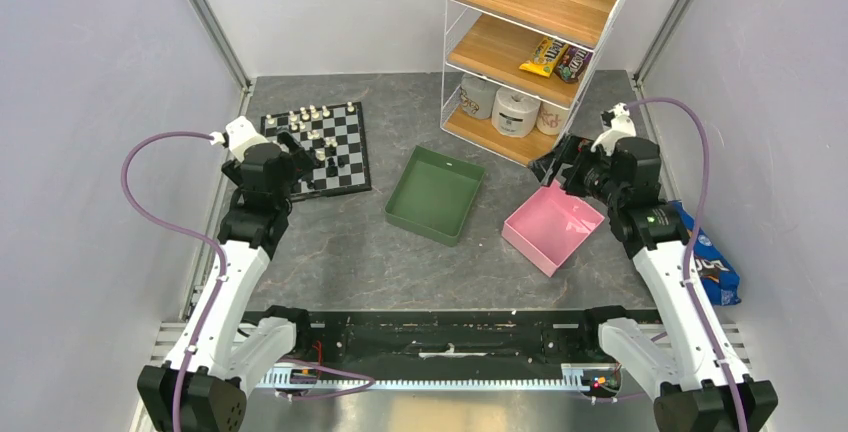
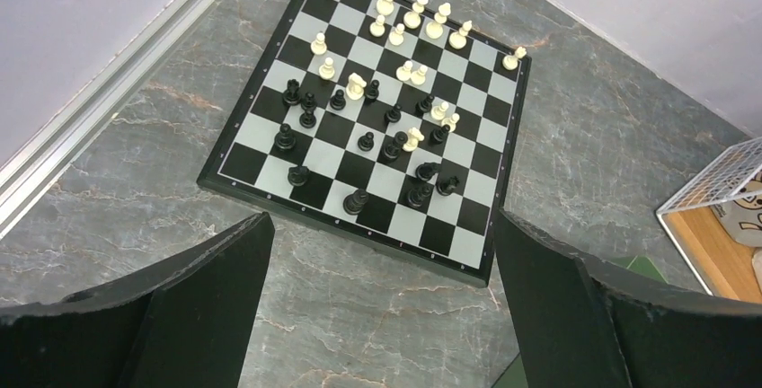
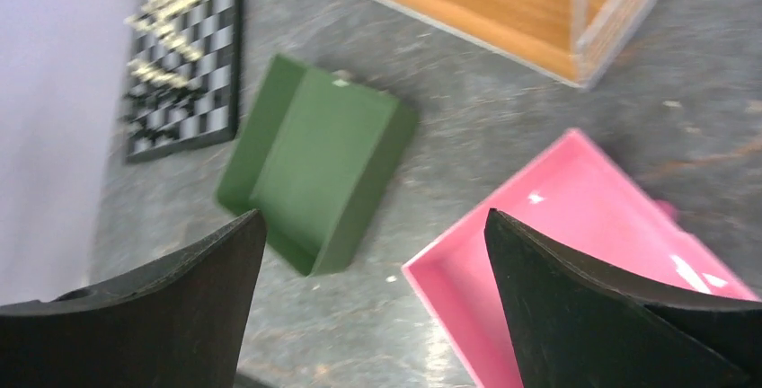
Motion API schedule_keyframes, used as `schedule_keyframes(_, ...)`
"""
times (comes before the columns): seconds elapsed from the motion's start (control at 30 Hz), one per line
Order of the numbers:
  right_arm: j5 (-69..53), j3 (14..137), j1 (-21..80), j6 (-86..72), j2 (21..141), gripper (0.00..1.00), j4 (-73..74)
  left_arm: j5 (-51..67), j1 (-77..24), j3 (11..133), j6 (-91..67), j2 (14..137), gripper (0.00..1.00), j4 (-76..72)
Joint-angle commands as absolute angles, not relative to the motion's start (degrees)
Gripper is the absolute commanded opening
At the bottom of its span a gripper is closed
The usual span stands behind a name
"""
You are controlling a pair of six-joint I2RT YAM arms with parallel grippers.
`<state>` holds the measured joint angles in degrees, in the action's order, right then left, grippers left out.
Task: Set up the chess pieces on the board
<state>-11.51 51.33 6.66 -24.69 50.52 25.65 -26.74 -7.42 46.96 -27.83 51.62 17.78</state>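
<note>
**Top external view.** We record a grey marbled table (image 1: 350,262). A small square black-and-white chequered chessboard (image 1: 352,162) with a thin dark border lies flat at its far left. Tiny cream-white and black chess pieces (image 1: 315,115) stand on it. The left gripper (image 1: 303,160) hangs over the left part of the chessboard with its jaws spread wide and nothing between them. A rectangular green plastic tray (image 1: 435,195) sits at the centre of the table, right of the chessboard and apart from it. A rectangular pink plastic tray (image 1: 553,227) sits further right, apart from the green tray. The right gripper (image 1: 560,170) hovers over the far corner of the pink tray, jaws likewise wide and empty. A white wire shelf rack with wooden boards (image 1: 530,42) stands at the far right, behind both trays.

**Left wrist view.** Both black fingers (image 2: 207,298) stand at the lower corners, well apart and clear of the chessboard (image 2: 438,235), which shows whole beyond them. The cream pieces (image 2: 404,24) gather mostly in the far half. The black pieces (image 2: 395,145) sit in the middle and near rows. The two colours mingle across the centre, and neither stands in straight ranks.

**Right wrist view.** This view is blurred. The fingers (image 3: 584,307) are spread wide with nothing gripped. Between them we see the green tray and the pink tray on the table. The chessboard lies at the upper left, its pieces visible only as pale and dark specks. A wooden board of the shelf rack shows at the top.
</note>
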Motion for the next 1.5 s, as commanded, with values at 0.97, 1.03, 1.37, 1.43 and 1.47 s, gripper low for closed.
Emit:
schedule_keyframes(0.97, 12.30, 76.56, 40.54, -34.69, 104.17, 0.99, 25.78, -25.49, -7.12, 42.43, -35.92, 39.34, 1.00, 26.02)
schedule_keyframes(1.03, 11.52, 73.86, 38.27, -34.56, 103.74, 0.99, 25.49, -25.47, -7.12, 42.80, -35.57, 40.01, 1.00, 26.02)
schedule_keyframes(1.37, 11.16, 59.32, 26.61, -27.97, 91.53, 0.99, 26.63, -26.06, -7.13, 42.85, -34.29, 41.01, 1.00, 25.99)
schedule_keyframes(1.43, 11.69, 57.71, 23.40, -26.80, 89.81, 0.99, 27.27, -26.18, -7.12, 42.48, -33.87, 40.65, 1.00, 26.02)
schedule_keyframes(1.47, 11.83, 57.05, 21.94, -26.19, 89.04, 0.99, 27.35, -26.32, -7.17, 42.29, -33.53, 40.57, 1.00, 26.02)
